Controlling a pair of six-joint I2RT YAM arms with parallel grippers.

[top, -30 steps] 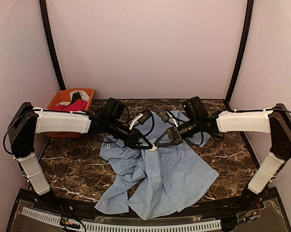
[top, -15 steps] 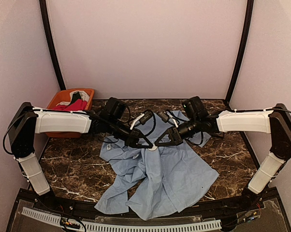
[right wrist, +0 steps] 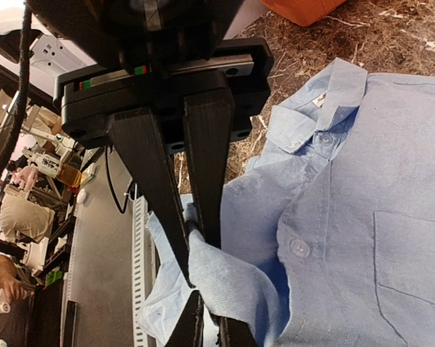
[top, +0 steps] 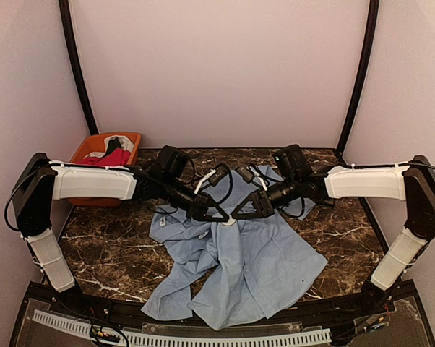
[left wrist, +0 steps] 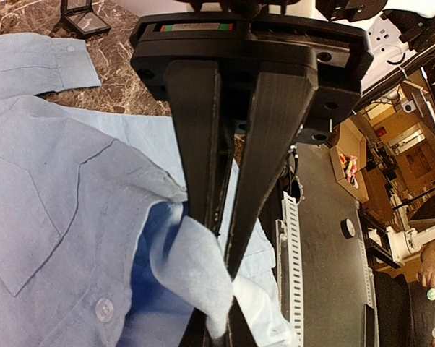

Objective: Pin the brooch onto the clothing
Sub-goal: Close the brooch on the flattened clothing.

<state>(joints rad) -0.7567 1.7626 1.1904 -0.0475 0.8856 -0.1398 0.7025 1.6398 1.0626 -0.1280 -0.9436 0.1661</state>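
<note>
The clothing [top: 253, 267], a light blue button-up shirt, lies crumpled across the dark marble table [top: 102, 246]. Both grippers meet over its upper middle, near the button placket. My left gripper [top: 222, 216] is shut on a raised fold of the shirt; in the left wrist view the fold [left wrist: 192, 267] is pinched between the black fingers of that gripper [left wrist: 221, 318]. My right gripper [top: 237, 215] also pinches a fold [right wrist: 239, 278] between its fingers, seen in the right wrist view at the gripper [right wrist: 207, 325]. The collar [right wrist: 326, 94] lies beyond. The brooch is not visible.
An orange bin [top: 87, 148] with red, black and white garments [top: 110, 155] stands at the back left. A small black open box [left wrist: 84, 18] sits on the marble past a shirt sleeve. A slotted white rail [top: 203, 338] runs along the near edge.
My left gripper has closed on the shirt fold. The right gripper has stayed in place while keeping its pinch on the fabric.
</note>
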